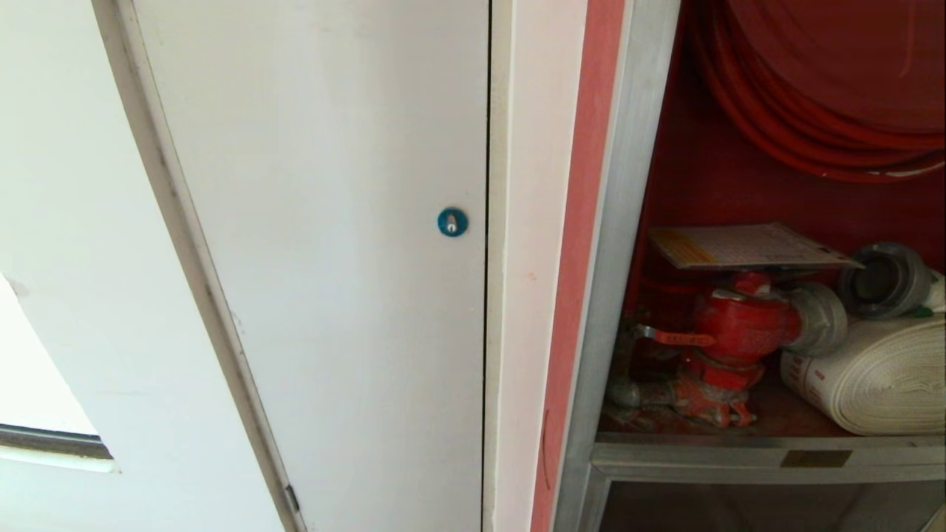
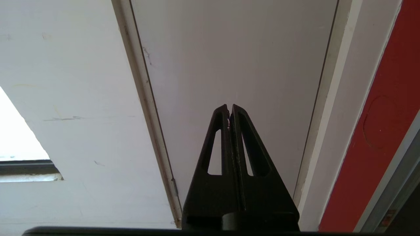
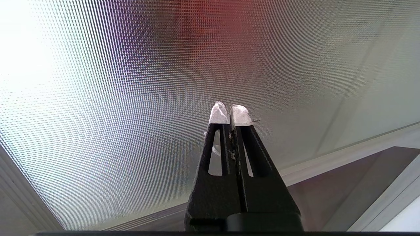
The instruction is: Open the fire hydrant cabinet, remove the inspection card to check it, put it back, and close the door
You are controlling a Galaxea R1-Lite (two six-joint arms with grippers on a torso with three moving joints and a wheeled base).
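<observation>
We're looking at a service wall in some public or commercial building — a corridor, by the look of it. On the left, a plain white door [image 1: 318, 266] with a small blue round lock [image 1: 452, 222], the sort that covers a utility shaft. Beside it, a red strip [image 1: 584, 244] and the aluminium frame of the fire hydrant cabinet [image 1: 628, 222] — inside, a coiled red hose reel [image 1: 820, 96], a red valve [image 1: 739, 325], a flat white rolled hose [image 1: 879, 384] and the inspection card [image 1: 746, 246] lying on top.
</observation>
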